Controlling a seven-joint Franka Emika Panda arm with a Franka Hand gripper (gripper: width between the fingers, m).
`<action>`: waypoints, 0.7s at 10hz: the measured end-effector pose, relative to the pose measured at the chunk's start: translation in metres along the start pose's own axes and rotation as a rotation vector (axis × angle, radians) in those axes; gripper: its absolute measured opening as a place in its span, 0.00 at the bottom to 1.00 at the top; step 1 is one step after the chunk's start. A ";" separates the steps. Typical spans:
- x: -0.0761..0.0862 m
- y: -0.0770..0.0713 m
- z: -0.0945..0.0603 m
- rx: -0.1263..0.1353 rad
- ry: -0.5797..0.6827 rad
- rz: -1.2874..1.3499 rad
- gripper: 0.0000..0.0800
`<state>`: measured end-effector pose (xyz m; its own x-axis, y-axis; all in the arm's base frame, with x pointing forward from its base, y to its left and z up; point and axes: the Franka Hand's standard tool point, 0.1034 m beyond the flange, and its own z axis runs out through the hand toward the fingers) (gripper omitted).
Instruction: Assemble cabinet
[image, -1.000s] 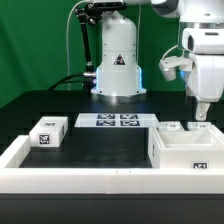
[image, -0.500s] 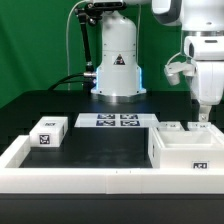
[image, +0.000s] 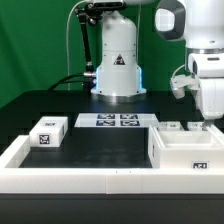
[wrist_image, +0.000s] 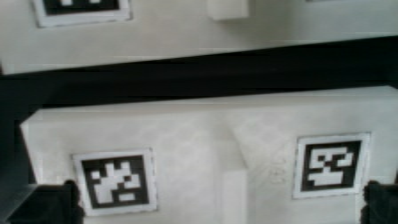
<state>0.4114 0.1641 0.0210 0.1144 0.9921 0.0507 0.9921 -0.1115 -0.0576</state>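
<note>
The cabinet (image: 188, 150) is a large white box with tags, standing at the exterior view's right near the front. My gripper (image: 211, 122) hangs just behind its far right part. In the wrist view the gripper (wrist_image: 214, 204) is open, with one dark fingertip (wrist_image: 50, 202) at each side of a separate white piece that carries two tags. Nothing is held. A small white tagged drawer block (image: 46, 132) lies at the exterior view's left.
The marker board (image: 118, 120) lies at the middle back in front of the robot base (image: 117, 60). A long low white rail (image: 80, 172) runs along the front and up the left side.
The arm has moved toward the exterior view's right and a little lower behind the cabinet. The cabinet and the drawer block have not moved.
</note>
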 end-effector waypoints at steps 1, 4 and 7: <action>0.000 0.000 0.001 0.001 0.000 0.000 1.00; -0.002 -0.001 0.003 0.008 -0.002 0.004 0.67; 0.000 -0.003 0.010 0.018 0.002 0.002 0.09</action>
<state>0.4081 0.1655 0.0111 0.1169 0.9918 0.0522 0.9908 -0.1128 -0.0753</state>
